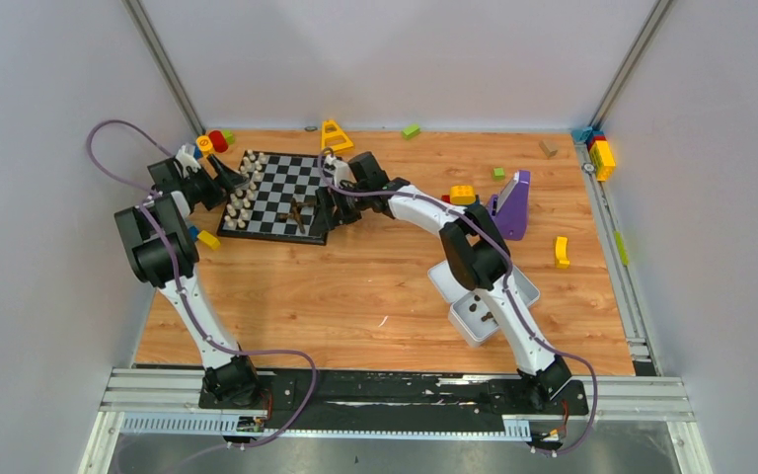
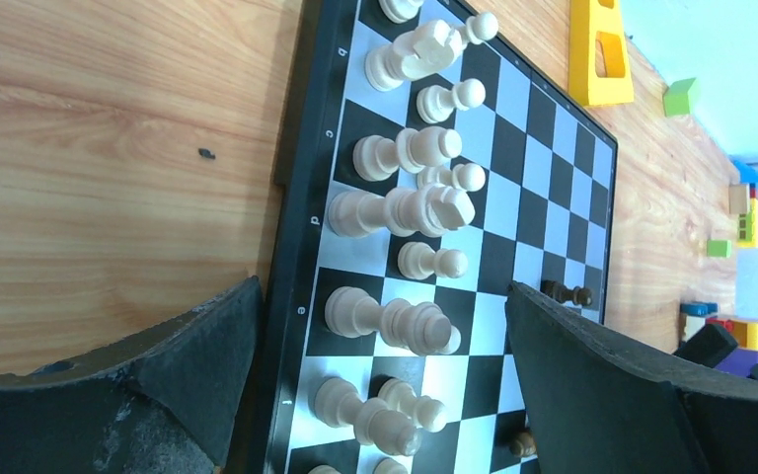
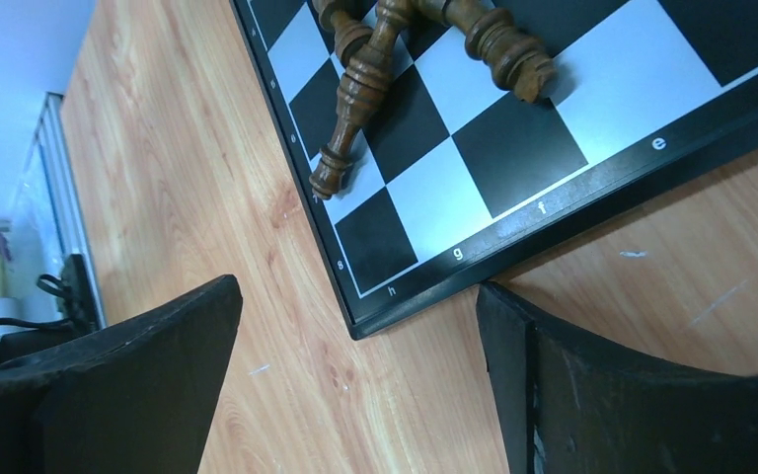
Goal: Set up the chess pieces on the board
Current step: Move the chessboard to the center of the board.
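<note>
The board (image 1: 291, 183) lies at the back left of the table. Cream chess pieces (image 1: 240, 197) stand in two rows along its left edge; they also show in the left wrist view (image 2: 405, 207) on the board (image 2: 543, 138). A few dark brown pieces (image 1: 301, 212) lie toppled near the board's near right corner, seen close in the right wrist view (image 3: 355, 89) on the board (image 3: 513, 148). My left gripper (image 1: 229, 178) (image 2: 383, 291) is open and empty, straddling the cream rows. My right gripper (image 1: 328, 209) (image 3: 355, 296) is open and empty over the board's corner.
A white tray (image 1: 444, 281) holding a few dark pieces sits under my right arm. A purple block (image 1: 511, 205), yellow blocks (image 1: 462, 195) (image 1: 561, 252) and small green blocks (image 1: 411, 130) are scattered at the right and back. A yellow triangular block (image 1: 336, 135) lies behind the board.
</note>
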`<state>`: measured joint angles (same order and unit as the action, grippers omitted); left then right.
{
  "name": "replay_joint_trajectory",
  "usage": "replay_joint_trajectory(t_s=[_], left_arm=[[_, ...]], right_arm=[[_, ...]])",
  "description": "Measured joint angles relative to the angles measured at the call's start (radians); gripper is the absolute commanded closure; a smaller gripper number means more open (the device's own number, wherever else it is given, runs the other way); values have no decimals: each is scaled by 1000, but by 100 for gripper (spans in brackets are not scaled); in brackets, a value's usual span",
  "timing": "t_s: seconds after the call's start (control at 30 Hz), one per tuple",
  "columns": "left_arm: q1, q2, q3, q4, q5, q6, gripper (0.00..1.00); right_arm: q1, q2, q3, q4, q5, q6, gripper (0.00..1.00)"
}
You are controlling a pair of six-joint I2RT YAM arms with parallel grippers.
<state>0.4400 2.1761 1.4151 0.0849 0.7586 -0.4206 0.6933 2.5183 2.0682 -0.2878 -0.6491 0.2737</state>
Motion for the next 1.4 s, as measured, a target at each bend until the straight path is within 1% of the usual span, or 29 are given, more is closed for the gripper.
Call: replay_joint_trajectory(t_s=[0.17, 0.4, 0.6, 0.9, 1.03, 1.17, 1.23, 1.4], left_arm=[[1, -29, -58, 28, 26, 26, 0], [-2, -90, -153, 27, 58, 70, 0], [-28, -161, -238, -7, 68, 135, 0], [-110, -274, -360, -97, 77, 249, 0], [-125, -314, -399, -143, 89, 298, 0], [-126, -353, -426, -203, 88, 348, 0], [-126, -373, -431, -247, 84, 373, 0], [-124, -399, -428, -295, 69, 409, 0]], right_arm=[[-14, -30, -72, 59, -17, 76, 11], [-15, -111, -210, 89, -15, 127, 13], [-14, -226, -395, 112, -13, 145, 14], [-13, -438, -712, 136, -3, 143, 14], [-11, -510, -805, 135, 23, 116, 13], [-16, -565, -858, 129, 58, 78, 11], [-22, -583, -869, 128, 74, 58, 11], [-54, -602, -878, 128, 99, 16, 12]])
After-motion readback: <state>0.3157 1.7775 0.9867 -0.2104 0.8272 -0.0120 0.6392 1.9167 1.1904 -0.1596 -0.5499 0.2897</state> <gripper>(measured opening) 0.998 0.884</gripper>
